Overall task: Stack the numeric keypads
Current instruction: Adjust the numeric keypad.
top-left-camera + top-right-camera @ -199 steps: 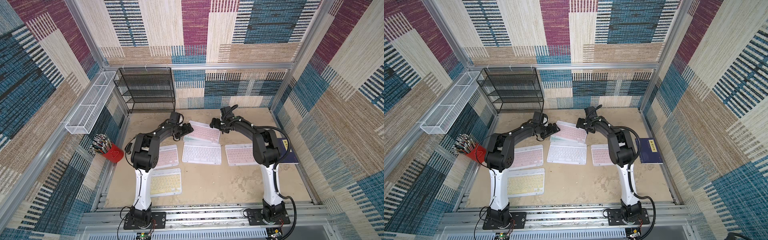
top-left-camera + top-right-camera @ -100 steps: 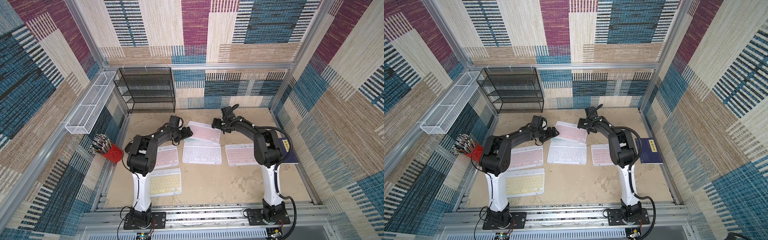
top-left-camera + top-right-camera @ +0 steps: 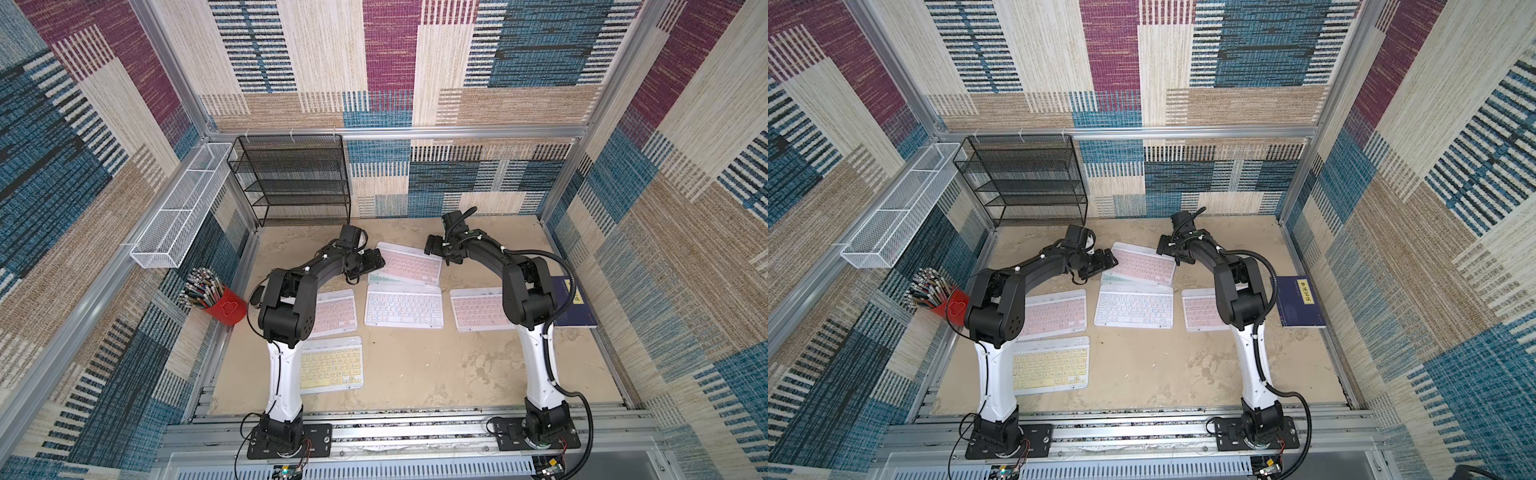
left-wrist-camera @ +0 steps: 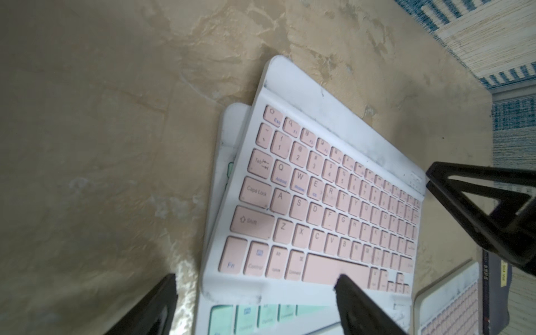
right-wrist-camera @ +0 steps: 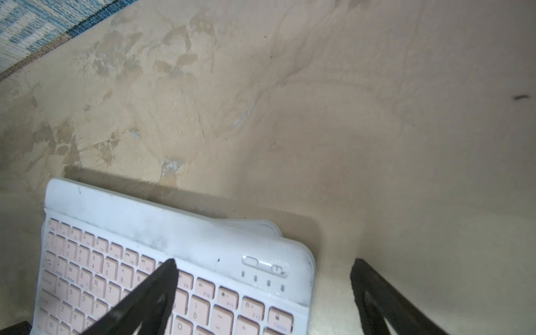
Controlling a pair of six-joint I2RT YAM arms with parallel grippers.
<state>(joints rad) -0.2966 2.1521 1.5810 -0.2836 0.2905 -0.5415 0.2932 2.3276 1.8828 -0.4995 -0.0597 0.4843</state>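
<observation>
Straddling the two short ends of the top pink keypad (image 3: 409, 264), both jaws are spread wide and hold nothing. The left jaws sit at the Esc/Fn end. In the left wrist view one finger (image 4: 362, 304) is over the front edge by the space bar and the other finger (image 4: 150, 307) is out over the bare surface (image 4: 87, 145); whether either touches, cannot tell. The right jaws sit at the opposite end. In the right wrist view one finger (image 5: 145, 298) is above the key rows and the other finger (image 5: 383, 301) is past the keypad's end.

The top pink keypad lies between the two jaws, skewed on the mint-green keypad (image 3: 376, 277), whose mint keys (image 4: 261, 316) peek out under the front edge. The white keypad (image 3: 404, 306) lies flat, just on the base side of both jaws. The second pink keypad (image 3: 334, 313) is on the base side of the left jaws, partly under the left arm (image 3: 291, 307), with the yellow keypad (image 3: 330, 365) further that way. The third pink keypad (image 3: 478, 309) is on the base side of the right jaws, partly behind the right arm (image 3: 525, 291). The dark blue book (image 3: 575, 301) lies just outward of it. The red pen cup (image 3: 224, 309) is well outward of the left jaws, and the black mesh rack (image 3: 295, 178) is behind them.
</observation>
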